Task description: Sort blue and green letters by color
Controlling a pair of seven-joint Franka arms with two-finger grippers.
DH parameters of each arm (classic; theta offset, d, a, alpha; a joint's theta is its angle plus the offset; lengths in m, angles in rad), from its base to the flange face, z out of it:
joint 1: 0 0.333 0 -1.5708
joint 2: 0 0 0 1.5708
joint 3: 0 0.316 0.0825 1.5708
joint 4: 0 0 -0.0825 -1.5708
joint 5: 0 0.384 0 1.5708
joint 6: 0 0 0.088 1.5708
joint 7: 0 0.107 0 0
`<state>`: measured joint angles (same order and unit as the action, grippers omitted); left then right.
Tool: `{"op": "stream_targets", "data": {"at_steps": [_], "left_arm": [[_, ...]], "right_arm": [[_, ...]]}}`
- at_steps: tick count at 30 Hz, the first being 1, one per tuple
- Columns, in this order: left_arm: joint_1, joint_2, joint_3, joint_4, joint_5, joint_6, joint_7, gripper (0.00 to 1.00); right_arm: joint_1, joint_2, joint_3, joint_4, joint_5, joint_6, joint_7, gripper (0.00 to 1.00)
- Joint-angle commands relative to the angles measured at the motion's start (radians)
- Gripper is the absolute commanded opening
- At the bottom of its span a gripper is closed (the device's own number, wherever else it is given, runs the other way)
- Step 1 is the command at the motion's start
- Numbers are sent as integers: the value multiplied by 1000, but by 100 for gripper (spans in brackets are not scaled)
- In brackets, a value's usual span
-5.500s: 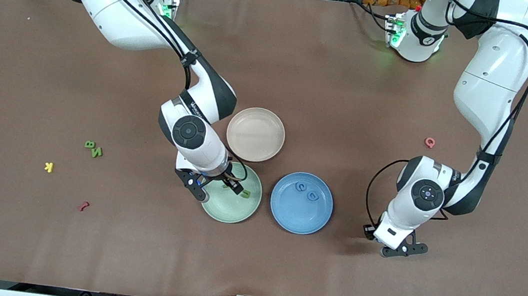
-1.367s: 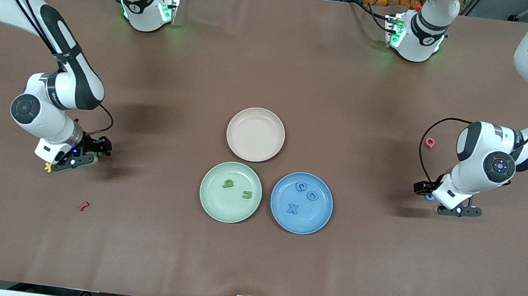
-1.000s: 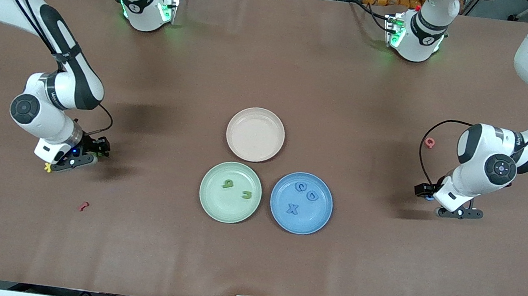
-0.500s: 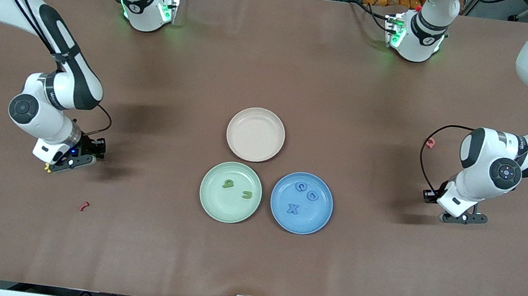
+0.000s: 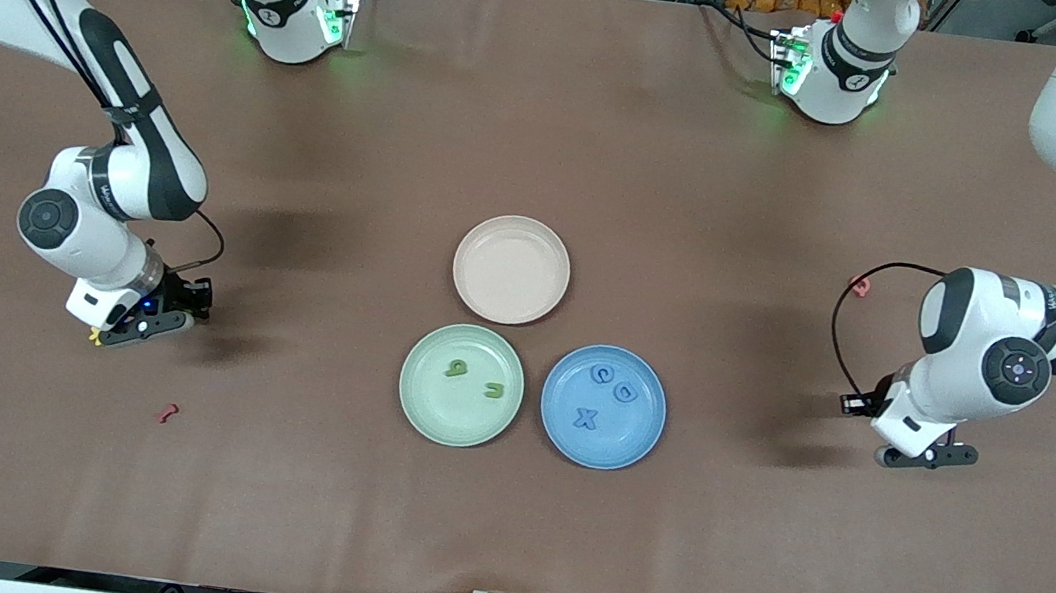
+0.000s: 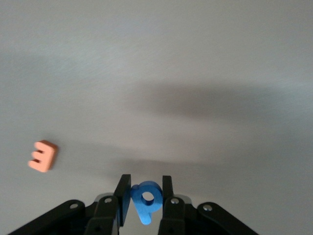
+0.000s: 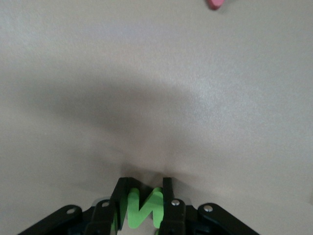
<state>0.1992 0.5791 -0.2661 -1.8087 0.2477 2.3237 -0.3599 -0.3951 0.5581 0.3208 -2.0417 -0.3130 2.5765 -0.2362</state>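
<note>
The brown table (image 5: 499,535) is taking up nearly the whole room, and both white arms are reaching out from the robots' edge toward its two ends. At the middle, three plates are sitting close together: a cream plate (image 5: 464,279), and nearer the front camera a green plate (image 5: 418,409) toward the right arm's end and a blue plate (image 5: 647,432) toward the left arm's end. The green plate is carrying a green b (image 5: 456,367) and a green u (image 5: 495,391); the blue plate is carrying a blue C (image 5: 601,373), a blue D (image 5: 626,392) and a blue X (image 5: 585,418). The left gripper (image 6: 143,196) is hanging over the table near the left arm's end, its fingers clamped on the blue P (image 6: 146,200), with an orange E (image 6: 43,155) lying on the table close by. The right gripper (image 7: 143,197) is sitting low over the right arm's end, pinching a green N (image 7: 145,208) between its fingers. A pink Q (image 5: 858,286) is lying toward the left arm's end; a yellow K (image 5: 94,337) is peeking out just beside the right gripper, and a dark red squiggle (image 5: 166,412) is lying nearer the front edge.
</note>
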Motion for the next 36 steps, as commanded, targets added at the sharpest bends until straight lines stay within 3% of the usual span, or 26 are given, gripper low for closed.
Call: {"op": "stream_targets", "data": {"at_steps": [1,6,14,23,29,36], "left_arm": [[-64,22,2,68,-25,-38,-96,0],[-141,53,2,111,-25,-38,-227,0],[-271,79,4,172,-36,-38,-485,0],[-409,104,7,216,-31,-29,-691,0],[-458,117,8,259,-33,-27,-755,0],[-494,157,16,289,-27,103,-834,0]], "right_arm": [[13,-4,15,31,-6,-13,76,0],[61,-4,26,54,-6,-27,184,0],[151,-1,66,156,2,-176,441,0],[294,-3,92,215,140,-233,656,0],[387,3,92,255,152,-245,830,0],[456,42,90,302,153,-240,965,0]]}}
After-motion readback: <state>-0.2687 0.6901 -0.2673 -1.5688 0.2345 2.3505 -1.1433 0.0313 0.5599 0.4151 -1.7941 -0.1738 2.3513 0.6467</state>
